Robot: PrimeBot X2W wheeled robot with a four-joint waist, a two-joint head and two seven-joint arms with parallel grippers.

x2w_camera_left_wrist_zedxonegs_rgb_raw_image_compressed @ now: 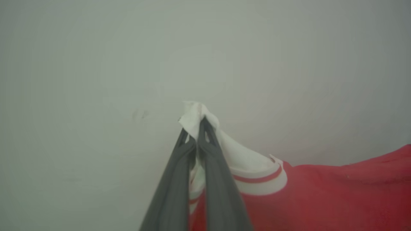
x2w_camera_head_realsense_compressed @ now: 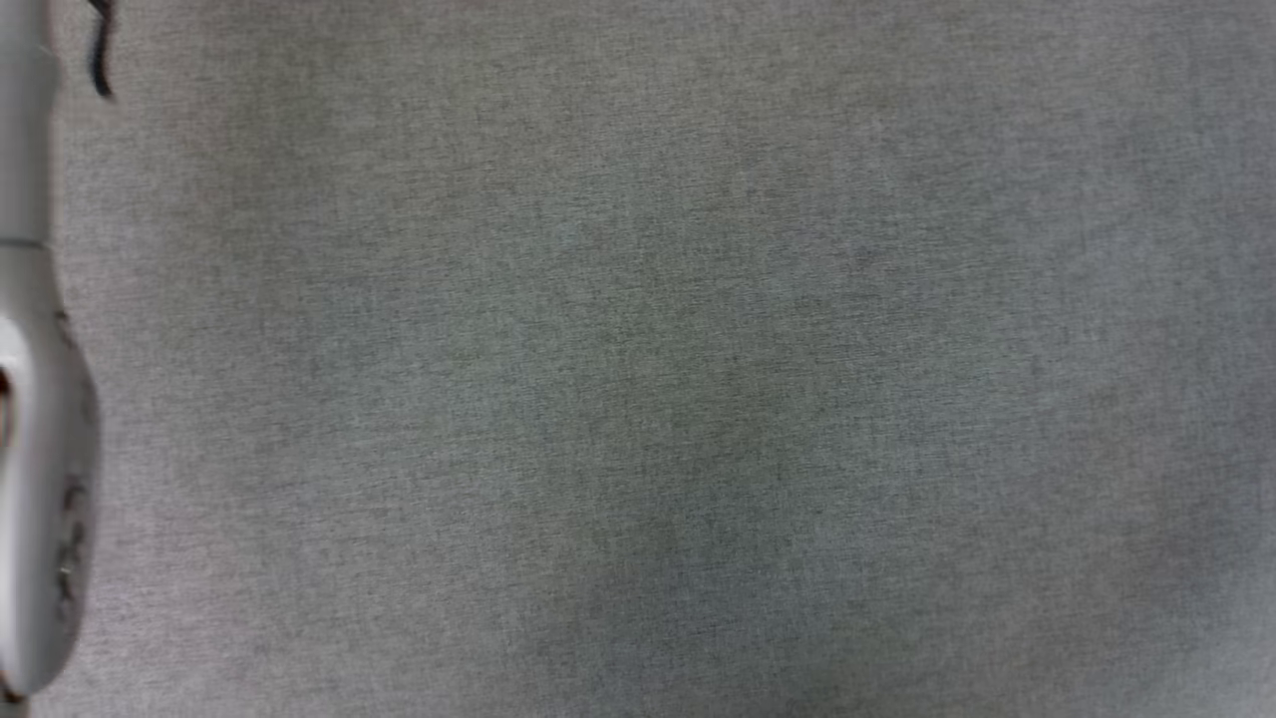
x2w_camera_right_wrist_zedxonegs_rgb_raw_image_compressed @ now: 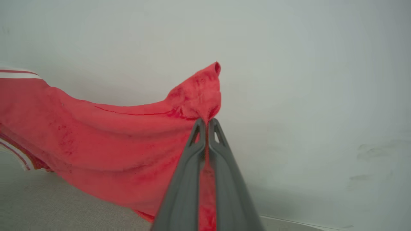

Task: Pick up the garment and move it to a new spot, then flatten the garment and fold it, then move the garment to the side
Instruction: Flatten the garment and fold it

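Note:
The garment (x2w_camera_left_wrist_zedxonegs_rgb_raw_image_compressed: 337, 189) is a red shirt with a white sleeve and red-and-white striped trim, held up in the air in front of a pale wall. In the left wrist view my left gripper (x2w_camera_left_wrist_zedxonegs_rgb_raw_image_compressed: 196, 125) is shut on the tip of the white sleeve, and the red body stretches away to the right. In the right wrist view my right gripper (x2w_camera_right_wrist_zedxonegs_rgb_raw_image_compressed: 207, 123) is shut on a bunched red corner of the garment (x2w_camera_right_wrist_zedxonegs_rgb_raw_image_compressed: 112, 141), which hangs off to the left above a grey surface. A pale forearm (x2w_camera_head_realsense_compressed: 35, 469) runs down the left edge of the head view.
The head view looks down on a grey fabric-covered table (x2w_camera_head_realsense_compressed: 658, 379). A pale wall (x2w_camera_right_wrist_zedxonegs_rgb_raw_image_compressed: 305, 96) stands behind the raised shirt, and the grey surface (x2w_camera_right_wrist_zedxonegs_rgb_raw_image_compressed: 48, 208) lies below it in the right wrist view.

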